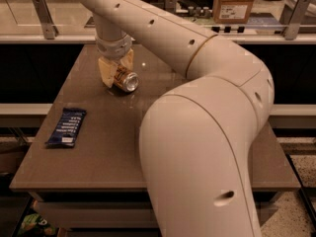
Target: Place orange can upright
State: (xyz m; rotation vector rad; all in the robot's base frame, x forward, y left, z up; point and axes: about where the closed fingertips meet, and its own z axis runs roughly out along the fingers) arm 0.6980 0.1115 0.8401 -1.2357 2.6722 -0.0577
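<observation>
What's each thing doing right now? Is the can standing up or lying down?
orange can: lying on its side, silver end towards the camera, between the claw's closing fingers.
claw: low over the far left of the table, closing on the orange can.
blue snack bar: lying flat near the left edge, nothing touching it.
</observation>
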